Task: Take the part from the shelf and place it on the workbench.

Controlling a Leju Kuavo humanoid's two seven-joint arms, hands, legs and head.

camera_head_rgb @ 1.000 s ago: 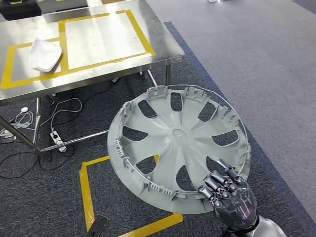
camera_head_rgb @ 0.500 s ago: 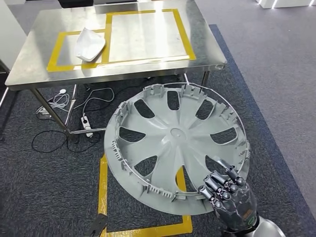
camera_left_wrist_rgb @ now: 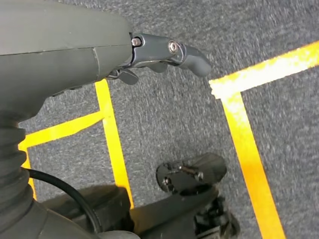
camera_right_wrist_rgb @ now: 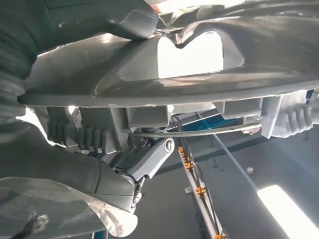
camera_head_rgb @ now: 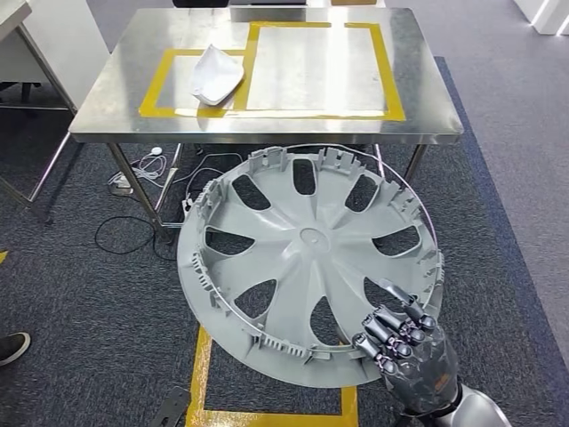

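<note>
A large grey wheel cover (camera_head_rgb: 302, 258), inner side up with ribbed clips round its rim, is carried nearly flat in front of me. My right hand (camera_head_rgb: 411, 351) grips its near right rim, fingers curled over the edge. In the right wrist view the wheel cover (camera_right_wrist_rgb: 188, 74) runs across close up, with the thumb (camera_right_wrist_rgb: 112, 20) on one face and a finger (camera_right_wrist_rgb: 148, 157) on the other. Ahead stands the steel workbench (camera_head_rgb: 429, 98) with yellow taped rectangles. My left hand (camera_left_wrist_rgb: 165, 52) hangs over the carpet, holding nothing, one finger held straight out.
A white folded object (camera_head_rgb: 216, 76) lies in the left taped rectangle of the workbench. Cables and a power strip (camera_head_rgb: 151, 173) lie beneath it. Yellow floor tape (camera_head_rgb: 201, 365) marks the dark carpet. A shoe (camera_head_rgb: 12, 345) shows at the left edge. Another table (camera_head_rgb: 47, 44) stands far left.
The whole view has swung: the workbench now sits centred ahead instead of off to the left. My right hand keeps the same grip on the wheel cover.
</note>
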